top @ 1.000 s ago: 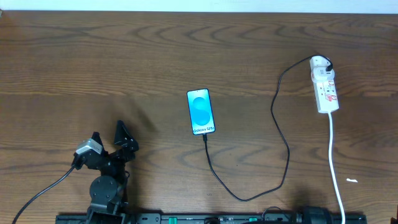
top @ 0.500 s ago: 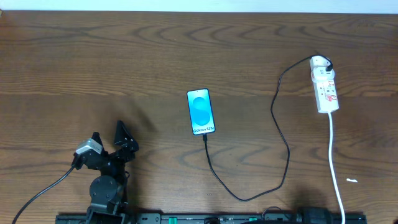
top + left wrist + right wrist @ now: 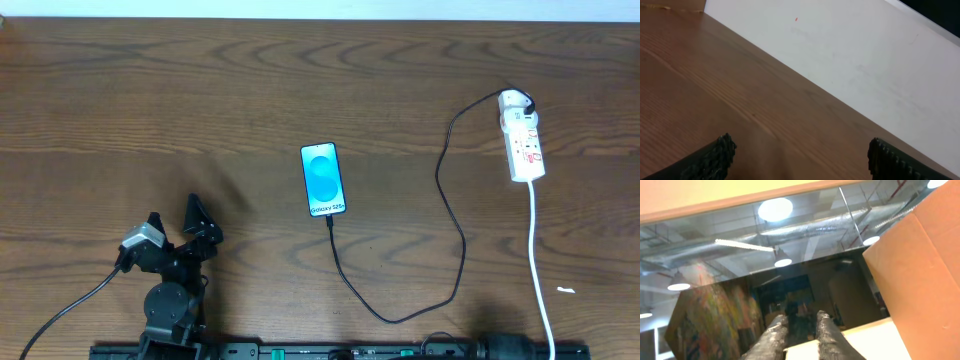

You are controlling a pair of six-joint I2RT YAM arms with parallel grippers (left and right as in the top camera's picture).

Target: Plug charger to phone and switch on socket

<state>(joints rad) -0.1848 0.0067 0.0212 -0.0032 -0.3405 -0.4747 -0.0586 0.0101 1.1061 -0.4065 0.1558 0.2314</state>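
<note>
Phone [image 3: 324,179] lay flat near the middle of the wooden table [image 3: 150,90], screen up. The dark text "Galaxy S25" was legible at the end nearer the arms. The screen showed bright blue-teal inside black edges.

Charger [image 3: 455,225], a thin black cable, ran from the far end of the socket [image 3: 524,148], looped toward the near edge of the table and came back up to the phone. Its plug tip [image 3: 328,219] met the middle of the phone's near edge. Whether it was fully seated could not be told at this size.

The socket, a narrow white strip, lay well to the right of the phone. Small red marks showed on its face, but no writing there could be read and the switch position could not be made out. A black plug [image 3: 525,101] sat at its far end, and a white cord [image 3: 541,270] led from its near end toward the table's front edge.

The left gripper [image 3: 800,155] stood at the near left of the table, well apart from the phone. Its fingers were spread wide over bare wood, with nothing between them.

The right gripper [image 3: 801,330] pointed up at ceiling lights and a cardboard panel [image 3: 920,275]. Its fingers were drawn close together, holding nothing.
</note>
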